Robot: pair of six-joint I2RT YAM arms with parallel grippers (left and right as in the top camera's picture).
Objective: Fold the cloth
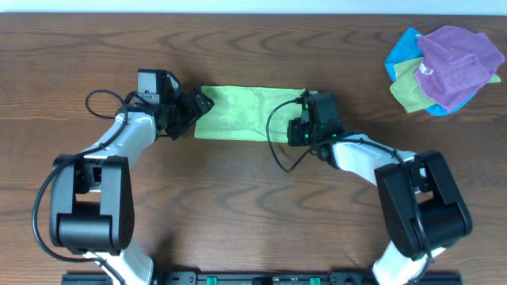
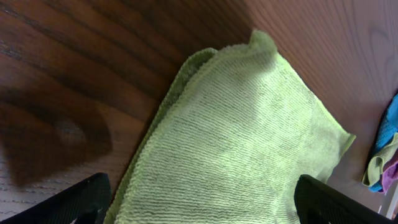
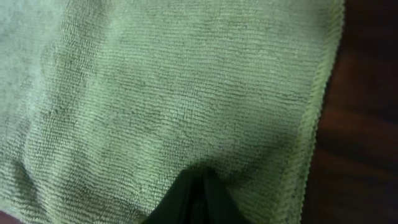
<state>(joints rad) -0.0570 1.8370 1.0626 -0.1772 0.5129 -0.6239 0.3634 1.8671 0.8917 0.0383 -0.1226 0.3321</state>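
Observation:
A green cloth point(image 1: 238, 111) lies folded into a flat strip on the wooden table. My left gripper point(image 1: 198, 107) is open at the strip's left end. In the left wrist view the two fingers point(image 2: 202, 186) straddle the cloth point(image 2: 249, 137), which fills the gap between them. My right gripper point(image 1: 303, 127) is at the strip's right end. In the right wrist view its fingers point(image 3: 199, 177) are shut together, and the tips are buried in the cloth point(image 3: 155, 93) a little in from its hemmed edge.
A pile of blue, green and purple cloths point(image 1: 447, 67) lies at the far right of the table; it also shows at the edge of the left wrist view point(image 2: 385, 155). Bare wood table point(image 1: 238, 206) surrounds the strip.

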